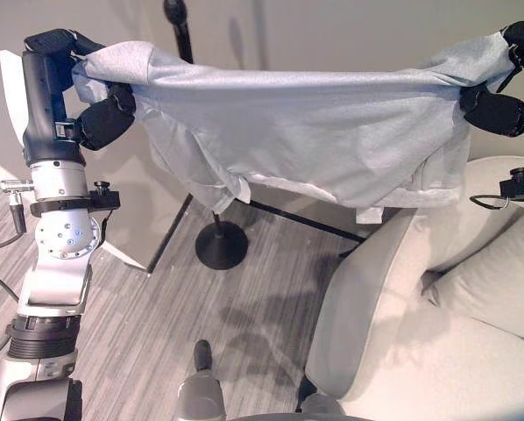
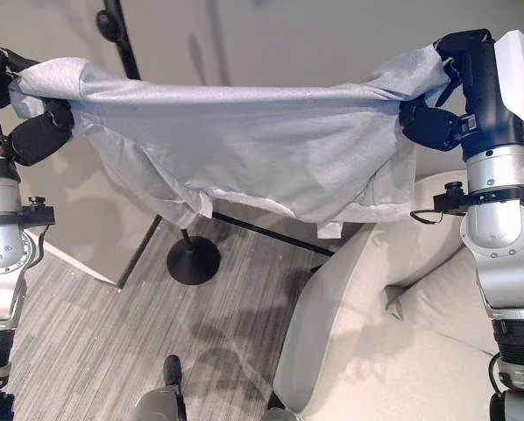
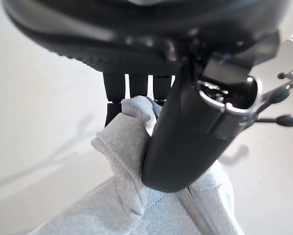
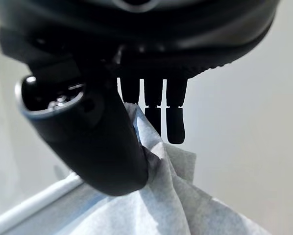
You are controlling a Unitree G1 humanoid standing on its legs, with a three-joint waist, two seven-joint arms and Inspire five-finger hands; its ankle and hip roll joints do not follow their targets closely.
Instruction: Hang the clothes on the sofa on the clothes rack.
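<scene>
A plain pale wall stands ahead of me, with grey wood-look floor below it. At my lower right is a light beige sofa with a cushion resting against its back.

Between me and the wall stands the clothes rack: a round black base on the floor, with a thin black pole rising from it and a dark knob showing above the cloth. A black bar runs low along the floor from near the base toward the sofa.

I am holding a pale grey garment up in the air, stretched wide in front of me. Its long axis runs side to side, from my left hand to my right hand, and its upper edge sags a little in the middle. The rest hangs down in loose folds, the lowest hem above the sofa's back and arm. It crosses in front of the rack's pole. I can see no label or writing on the cloth.

My left hand is raised at the garment's left end; my fingers and thumb pinch a bunched fold of it. My right hand is raised at the right end, fingers and thumb pinching the cloth the same way.
</scene>
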